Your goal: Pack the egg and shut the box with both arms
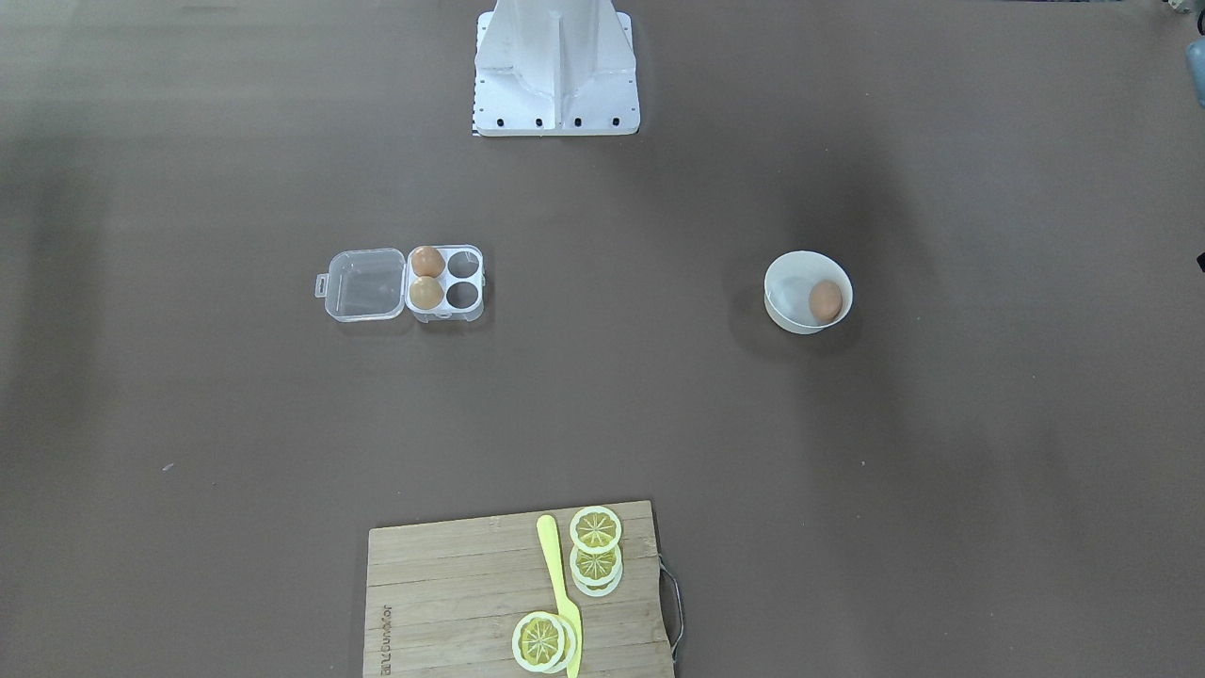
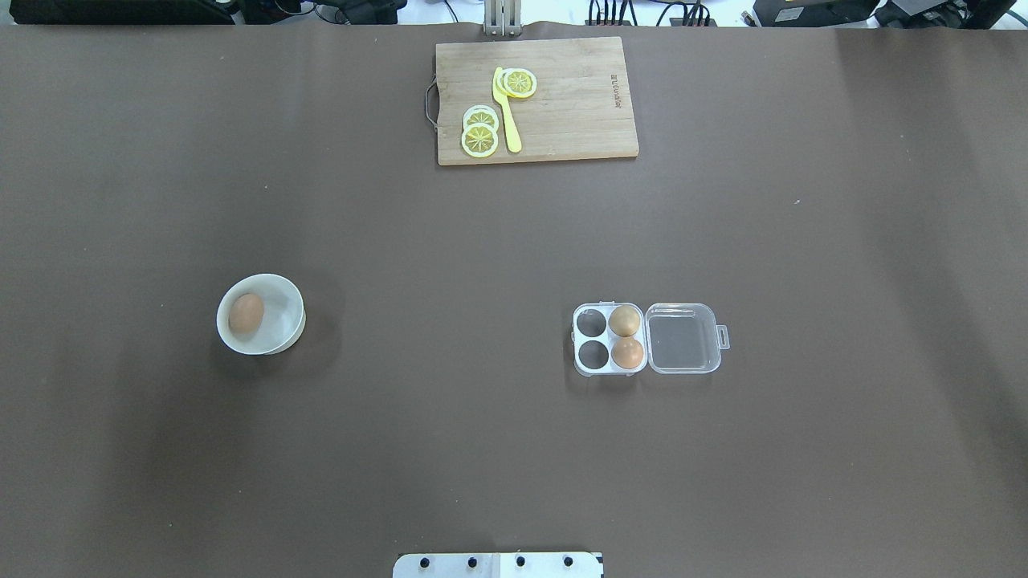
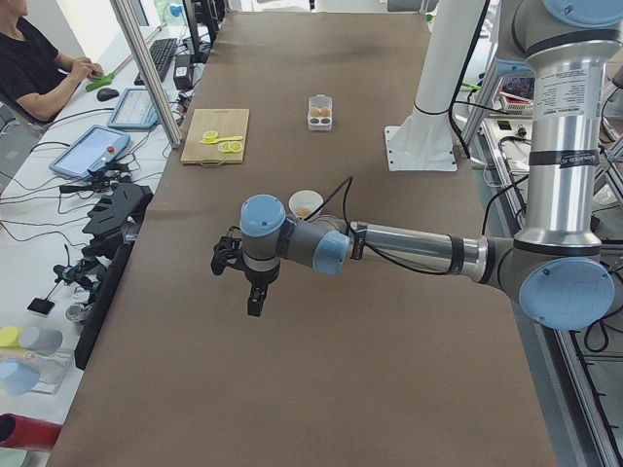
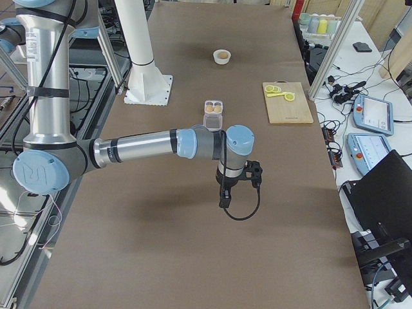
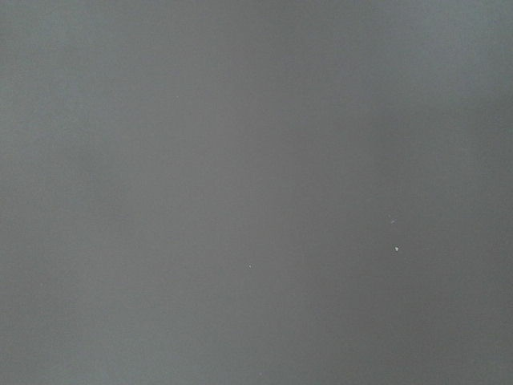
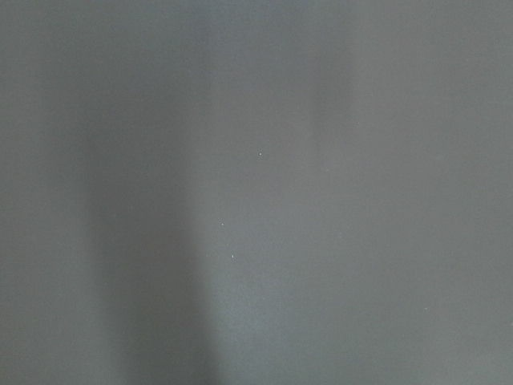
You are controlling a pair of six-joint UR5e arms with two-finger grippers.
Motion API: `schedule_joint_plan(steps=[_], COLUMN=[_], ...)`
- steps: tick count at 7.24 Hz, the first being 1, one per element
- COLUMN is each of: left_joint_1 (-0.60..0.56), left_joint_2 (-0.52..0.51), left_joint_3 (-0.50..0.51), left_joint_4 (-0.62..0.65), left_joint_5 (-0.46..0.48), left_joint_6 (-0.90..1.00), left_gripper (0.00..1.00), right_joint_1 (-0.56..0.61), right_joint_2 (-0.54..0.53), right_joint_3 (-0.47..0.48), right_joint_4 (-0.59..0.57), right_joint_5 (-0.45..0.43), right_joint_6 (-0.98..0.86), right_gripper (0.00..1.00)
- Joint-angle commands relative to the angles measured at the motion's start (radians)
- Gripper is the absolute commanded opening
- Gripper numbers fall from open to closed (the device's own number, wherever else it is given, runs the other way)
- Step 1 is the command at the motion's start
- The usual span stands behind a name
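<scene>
One tan egg (image 2: 246, 313) lies in a white bowl (image 2: 281, 317) on the table's left half. The clear box (image 2: 593, 353) stands open on the right half, its lid (image 2: 681, 338) lying flat to the right. Two more eggs (image 2: 625, 320) (image 2: 627, 353) fill the cups beside the hinge, and the other two cups are bare. Both arms show only in the side views. My left gripper (image 3: 255, 300) hangs above bare table, short of the bowl (image 3: 306, 203). My right gripper (image 4: 224, 195) hangs above bare table, short of the box (image 4: 213, 113). I cannot tell whether either is open or shut. Both wrist views show only bare table.
A wooden cutting board (image 2: 578, 96) with lemon slices (image 2: 480, 138) and a yellow knife (image 2: 507, 120) lies at the far edge. The white base stand (image 1: 555, 71) is at the robot's side. A person (image 3: 39, 68) sits at a desk beyond the table's far side.
</scene>
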Motion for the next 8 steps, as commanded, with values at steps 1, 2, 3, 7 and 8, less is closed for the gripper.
schedule_joint_plan(steps=[1,2,3,7,8], left_joint_1=[0.002,0.002,0.000,0.002,0.002], left_joint_2=[-0.001,-0.007,0.005,0.005,0.005], left_joint_3=[0.011,0.020,0.018,0.014,0.012], left_joint_4=[0.002,0.002,-0.015,-0.017,-0.017], left_joint_5=[-0.005,-0.002,0.001,-0.004,-0.004], left_joint_6=[-0.001,-0.002,0.001,0.003,0.001], left_gripper=[0.98,0.98,0.98,0.98,0.98], right_joint_1=[0.000,0.000,-0.001,0.000,0.000], right_joint_2=[0.001,0.001,0.001,0.001,0.001], right_joint_3=[0.004,0.004,0.002,0.005,0.005], right_joint_4=[0.002,0.000,0.002,0.002,0.002], right_joint_5=[0.000,0.000,0.000,0.006,0.006], right_joint_6=[0.001,0.001,0.001,0.000,0.001], right_gripper=[1.00,1.00,1.00,1.00,1.00])
